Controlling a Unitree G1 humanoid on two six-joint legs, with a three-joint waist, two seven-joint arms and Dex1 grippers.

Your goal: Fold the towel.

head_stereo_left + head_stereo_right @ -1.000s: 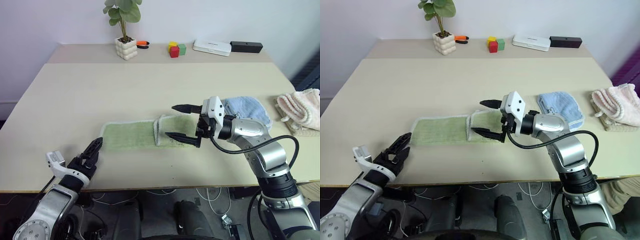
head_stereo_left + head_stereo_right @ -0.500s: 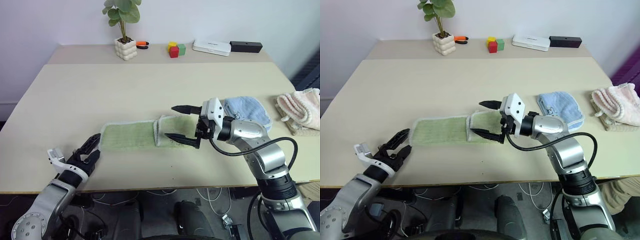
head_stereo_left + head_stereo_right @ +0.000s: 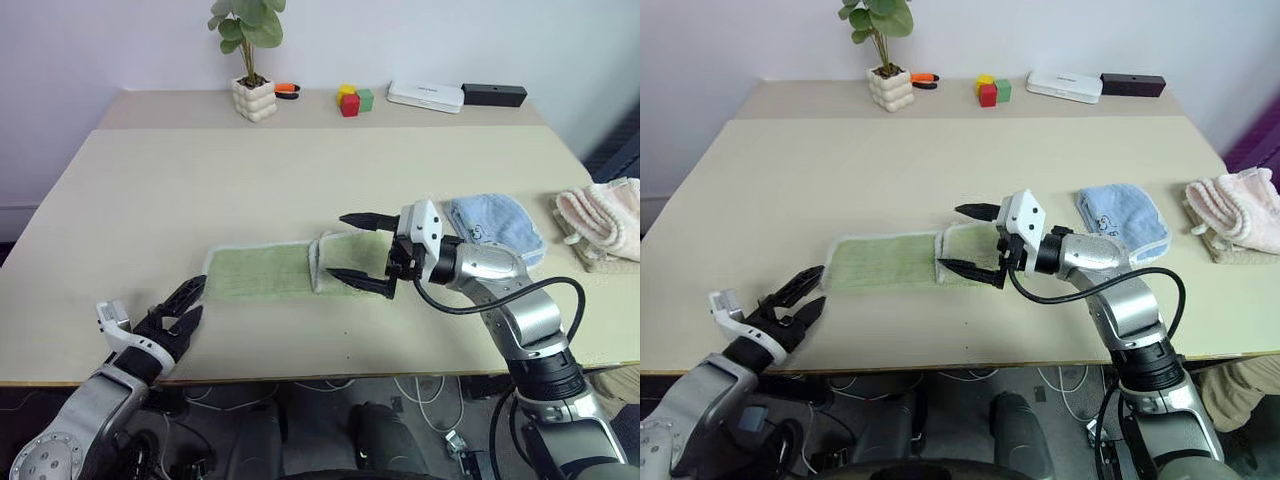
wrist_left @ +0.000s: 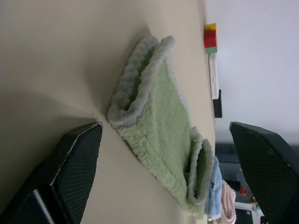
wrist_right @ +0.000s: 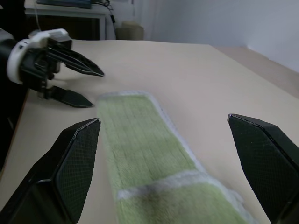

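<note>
Towel [image 3: 290, 271] lying partly folded on our table [image 3: 200, 190], our left gripper [image 3: 178, 311] and right gripper [image 3: 362, 252] both spread wide, grasping nothing, plant pot [image 3: 252, 97] holding a leafy plant [image 3: 246, 25]

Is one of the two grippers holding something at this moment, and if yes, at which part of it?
Nothing is held. The right gripper hangs open above the folded end of the green towel, and the left gripper is open just off the towel's other end.

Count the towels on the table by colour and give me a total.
Green towel: 1
Light blue towel: 1
Pale pink towel: 1
Beige towel: 1
Total: 4
</note>
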